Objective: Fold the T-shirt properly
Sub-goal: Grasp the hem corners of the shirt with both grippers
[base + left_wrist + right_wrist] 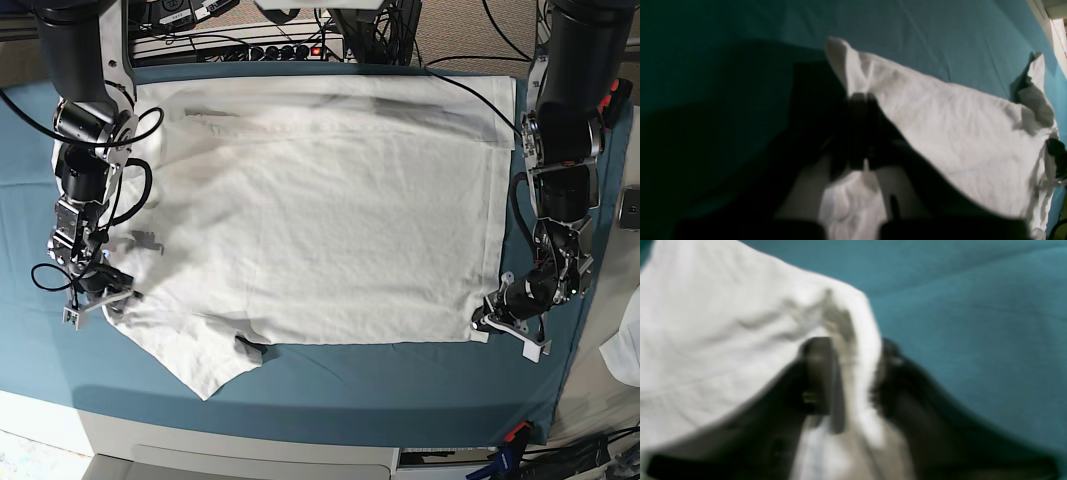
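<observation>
T-shirt (320, 220) lies spread over the teal cloth (400, 385) on the worktop, filling most of the base view from upper left to right, lightly wrinkled. One sleeve (195, 355) sticks out toward lower left of the frame; the straight hem runs down the right side.

Left hand (497, 318) sits low at lower right of the base view, on the shirt's lower right corner. In the left wrist view the left hand (858, 100) is clenched on a pinch of white fabric; the shirt (957, 133) rises from the pinch and stretches to the right of the frame, with a small peak of cloth standing up just above the fingers. Rest of that view is dark shadow over teal cloth (740, 50).

Right hand (105, 288) is at the left edge of the base view, at the shirt's edge near the sleeve. In the right wrist view, which is blurred, the right hand (853, 373) has a fold of the shirt (706, 340) between its two fingers: one finger (820, 373) on the shirt side, the other on the teal cloth (973, 323) side. Jaws are part way apart with fabric in the gap; can't tell if the grip is made

A separate white cloth (625, 350) shows at the right edge of the base view, off the worktop
</observation>
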Available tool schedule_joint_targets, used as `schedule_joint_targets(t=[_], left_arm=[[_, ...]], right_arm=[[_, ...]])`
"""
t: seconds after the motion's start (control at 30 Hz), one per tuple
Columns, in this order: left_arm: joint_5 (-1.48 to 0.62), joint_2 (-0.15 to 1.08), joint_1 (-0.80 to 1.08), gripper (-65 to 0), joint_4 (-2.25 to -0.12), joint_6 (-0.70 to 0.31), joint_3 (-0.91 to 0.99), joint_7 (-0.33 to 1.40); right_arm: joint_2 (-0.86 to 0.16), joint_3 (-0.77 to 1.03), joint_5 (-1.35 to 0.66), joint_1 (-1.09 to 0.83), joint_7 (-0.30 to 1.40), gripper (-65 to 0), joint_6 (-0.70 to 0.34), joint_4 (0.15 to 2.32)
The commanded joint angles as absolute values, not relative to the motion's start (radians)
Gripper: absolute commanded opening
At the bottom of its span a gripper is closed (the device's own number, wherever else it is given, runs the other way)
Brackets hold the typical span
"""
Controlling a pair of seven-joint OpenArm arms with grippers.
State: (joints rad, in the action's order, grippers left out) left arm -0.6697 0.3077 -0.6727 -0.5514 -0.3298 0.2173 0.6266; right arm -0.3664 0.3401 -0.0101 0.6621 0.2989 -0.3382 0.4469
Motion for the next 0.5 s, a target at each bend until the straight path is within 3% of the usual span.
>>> schedule_joint_targets(t=[0.0,0.03,0.47], left_arm=[[-0.684,0.318,-0.706,-65.0,-0.566,-0.342,0.218,0.618],[-0.684,0.318,-0.706,-65.0,-0.566,-0.342,0.218,0.620],[-0.683,0.319,-0.706,-65.0,-0.566,-0.341,0.218,0.620]], right_arm=[[-0.386,0.341,-0.002,0.692,0.281,-58.5,-0.342,0.463],[-0.388,0.341,0.010,0.689,0.282,-65.0,-0.342,0.463],[-0.389,0.341,0.020,0.623,0.245,-65.0,-0.344,0.465]])
